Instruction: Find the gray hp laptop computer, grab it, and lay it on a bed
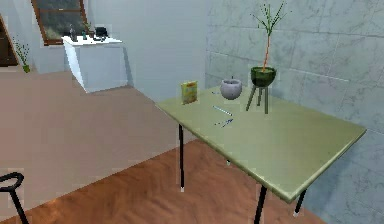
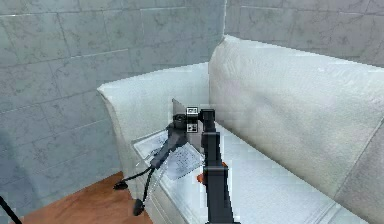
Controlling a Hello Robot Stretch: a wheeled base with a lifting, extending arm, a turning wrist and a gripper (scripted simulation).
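We judge this the grab step: our jaws, state impossible to tell, hang near a flat gray thing point(image 2: 185, 165) on the white padded sofa point(image 2: 290, 110). Next comes a secure lift.

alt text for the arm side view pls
A dark robot arm reaches toward a white sofa, its gripper near a flat pale thing on the seat; whether it holds anything cannot be told. Grey tiled walls behind.

One green table point(image 1: 300, 140). Two plants: tall potted plant point(image 1: 264, 72) at the tabletop's 12 o'clock, small potted plant point(image 1: 22, 55) at the forward view's 9 o'clock. One grey round pot point(image 1: 231, 89). One yellowish card point(image 1: 189, 93). One white cabinet point(image 1: 98, 65). One brown frame point(image 1: 58, 20) on the wall. One white sofa point(image 2: 290, 100). One gripper point(image 2: 129, 197). Two white squares point(image 2: 181, 121) point(image 2: 207, 113).
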